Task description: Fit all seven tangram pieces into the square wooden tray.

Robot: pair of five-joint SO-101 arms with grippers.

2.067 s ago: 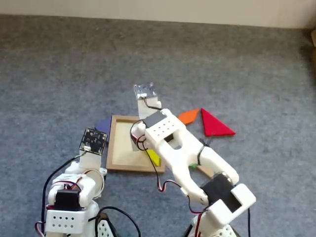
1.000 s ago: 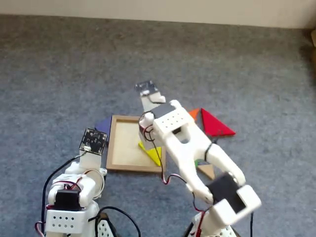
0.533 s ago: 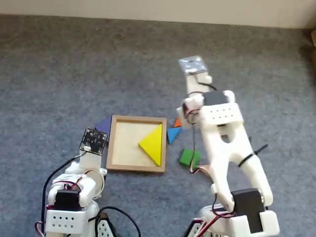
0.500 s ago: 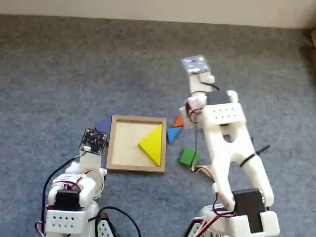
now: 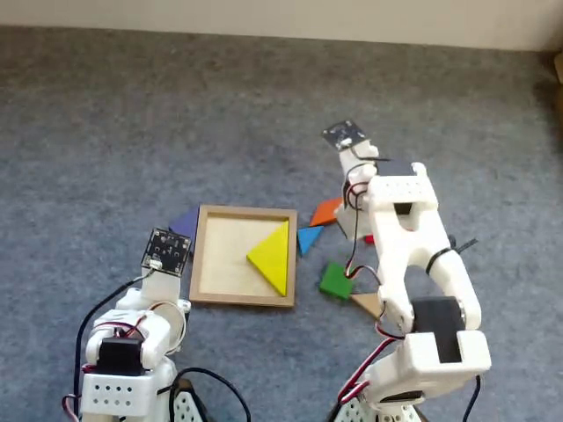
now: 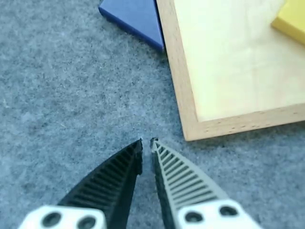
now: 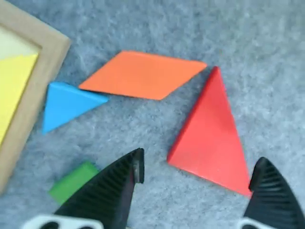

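Left end effector: clenched, jaws meeting at the tips with nothing between them; it hangs over the grey tabletop just near the tray's near left corner.

Tan triangle: flat on the tabletop, near right of the tray, partly covered by the right arm.

Green square: flat, just right of the tray's near right corner, apart from it; the tan triangle lies close on its near right.

Tray: square, wooden, flat between the two arms; it holds one piece, the yellow triangle, which lies against the right wall, one point toward the tray's middle; the left part of the floor is bare wood.

Light blue triangle: outside the tray, just beside its right rim.

Right end effector: released, jaws spread wide, grasping nothing; it is poised over the red triangle, one jaw to each side of that piece; contact with the piece cannot be told.

Orange parallelogram: flat, far right of the light blue triangle, its right tip close to the red triangle's far point.

Dark blue piece: outside the tray, against the left rim at the far left corner.
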